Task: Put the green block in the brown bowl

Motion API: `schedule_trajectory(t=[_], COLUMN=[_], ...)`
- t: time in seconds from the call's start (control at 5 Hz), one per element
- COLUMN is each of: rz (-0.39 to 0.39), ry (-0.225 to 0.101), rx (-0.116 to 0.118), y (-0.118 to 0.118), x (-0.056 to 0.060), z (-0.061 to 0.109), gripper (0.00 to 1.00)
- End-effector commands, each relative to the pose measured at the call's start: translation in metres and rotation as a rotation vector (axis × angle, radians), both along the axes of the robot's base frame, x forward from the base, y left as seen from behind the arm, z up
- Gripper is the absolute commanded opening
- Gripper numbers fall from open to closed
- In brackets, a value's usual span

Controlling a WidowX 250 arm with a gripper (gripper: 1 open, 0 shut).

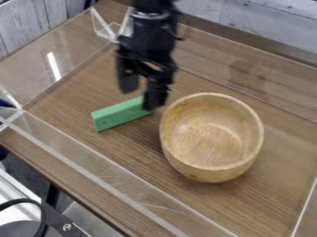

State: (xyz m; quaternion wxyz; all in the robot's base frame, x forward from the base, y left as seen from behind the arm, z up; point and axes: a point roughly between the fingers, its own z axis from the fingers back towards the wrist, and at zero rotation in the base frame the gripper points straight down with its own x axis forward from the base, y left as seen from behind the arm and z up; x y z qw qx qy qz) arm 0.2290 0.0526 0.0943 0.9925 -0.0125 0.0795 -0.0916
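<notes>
Green bar down on the wood, gripper just arriving over it

The matte, bright green rectangular block [120,112] lies flat and tilted on the brown wooden tabletop [93,160], beside the big round light-brown wooden bowl [212,137] and apart from its thick rim. Close above its far end hangs the dark two-fingered gripper [139,90], its jaws spread apart with nothing between them; whether a fingertip touches the block, I cannot tell. The bowl stands upright, its inside bare

As for progress, only the approach looks well along: the grasp, the lift, the short carry over the rim and the release are all left. The block sits well in from the table's near left edge, with open wood on its left and near sides. The tighter side is toward the bowl, where a spread finger could knock the wall, so lifting clear before crossing seems wise
</notes>
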Motion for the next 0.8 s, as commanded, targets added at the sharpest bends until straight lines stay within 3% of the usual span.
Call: schedule_trajectory(t=[0.0, 0.4, 0.6], rz=[-0.052, -0.094, -0.121], ry=[-0.053, -0.057, -0.082], rx=[0.008, -0.020, -0.024], y=[0.020, 0.027, 0.031], x=[-0.002, 0.000, 0.005], z=[0.004, -0.018, -0.027], gripper=[1.00, 1.00, 1.00])
